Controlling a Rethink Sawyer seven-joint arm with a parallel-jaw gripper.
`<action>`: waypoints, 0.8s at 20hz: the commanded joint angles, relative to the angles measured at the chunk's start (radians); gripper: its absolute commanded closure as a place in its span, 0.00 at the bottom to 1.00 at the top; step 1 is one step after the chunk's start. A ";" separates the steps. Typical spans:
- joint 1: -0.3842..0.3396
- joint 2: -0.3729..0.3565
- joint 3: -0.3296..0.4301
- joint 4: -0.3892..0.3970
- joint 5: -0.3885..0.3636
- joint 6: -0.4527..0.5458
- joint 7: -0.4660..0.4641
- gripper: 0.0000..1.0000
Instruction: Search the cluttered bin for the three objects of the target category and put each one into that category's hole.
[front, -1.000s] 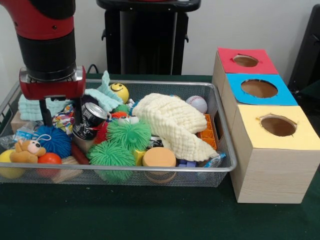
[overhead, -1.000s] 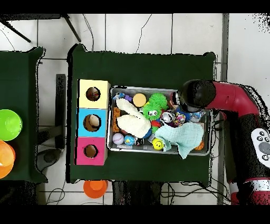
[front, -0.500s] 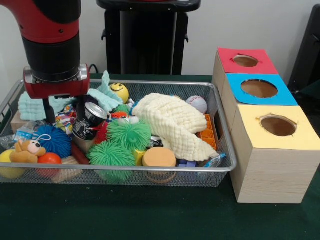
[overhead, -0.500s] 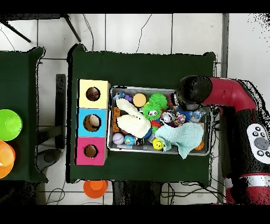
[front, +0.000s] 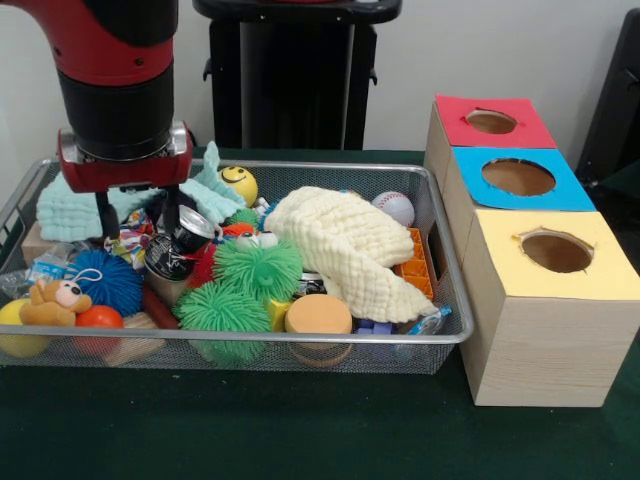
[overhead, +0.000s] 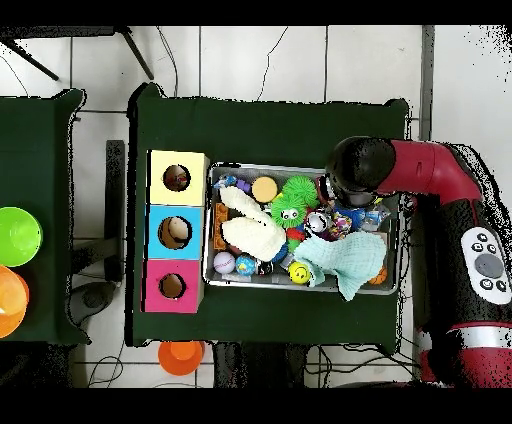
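Observation:
The silver wire-mesh bin (front: 300, 340) is full of toys; it also shows in the overhead view (overhead: 212, 240). My gripper (front: 136, 228) hangs over the bin's left end, open, with one finger (front: 103, 215) on each side above a printed fabric bundle (front: 127, 244). The bundle lies low among the clutter, next to a black can (front: 178, 245), and shows in the overhead view (overhead: 338, 226) too. I see no other printed bundles. The yellow-surround hole (front: 556, 252) is on the nearest wood box, right of the bin. In the overhead view the arm's head (overhead: 360, 168) hides the gripper.
A cream cloth (front: 345, 245), green spiky balls (front: 258, 268), a blue spiky ball (front: 108, 282), a teal cloth (front: 70, 215), a smiley ball (front: 238, 185) and a baseball (front: 393, 207) crowd the bin. The blue-surround hole (front: 518, 177) and red-surround hole (front: 491, 122) lie behind the yellow one.
The arm has shifted a little to the right and risen slightly over the bin's left end. The fingers stay apart. The toys have not moved.

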 joint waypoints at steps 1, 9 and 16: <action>0.006 0.058 0.027 -0.019 -0.091 0.078 -0.311 0.00; 0.002 0.057 0.026 -0.007 -0.112 0.090 -0.311 0.00; 0.007 0.089 0.027 -0.020 -0.114 0.156 -0.334 0.00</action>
